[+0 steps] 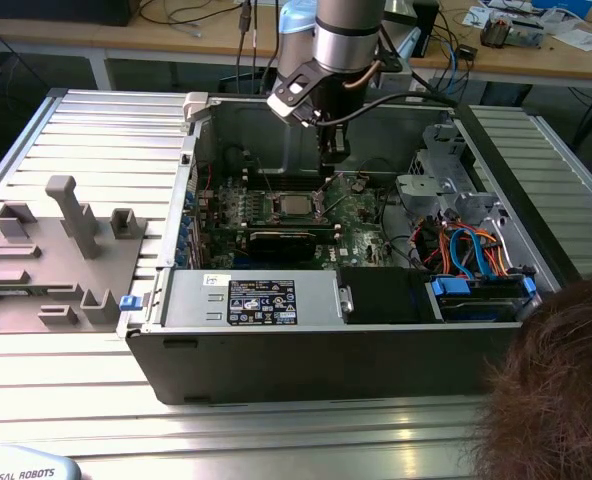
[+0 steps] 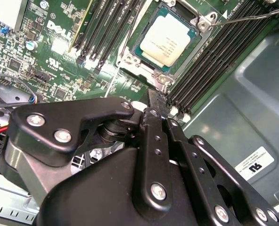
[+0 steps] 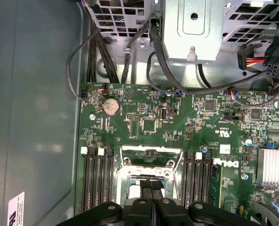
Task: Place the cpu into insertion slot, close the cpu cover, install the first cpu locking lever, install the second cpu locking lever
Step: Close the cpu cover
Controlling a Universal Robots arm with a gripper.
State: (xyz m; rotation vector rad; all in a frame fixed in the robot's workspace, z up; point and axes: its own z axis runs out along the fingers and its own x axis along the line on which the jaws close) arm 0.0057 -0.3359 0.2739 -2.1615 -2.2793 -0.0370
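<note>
**Exterior view:** the gripper (image 1: 323,203) is hanging inside the open case (image 1: 276,350), just beside the cpu (image 1: 294,206).

**Second wrist view:** the cpu is lying flat in the insertion slot (image 2: 191,54). 1 locking lever (image 2: 245,18) is apparently sitting unlatched.

**First wrist view:** the jaws are pressing together on nothing, at the edge of the cpu cover (image 3: 151,155), which appears to be standing raised.

**Risk:** the closed tips are offering little contact. A push could be sending them skidding off the cover onto the unsecured chip, shifting it or bending socket pins.
</note>
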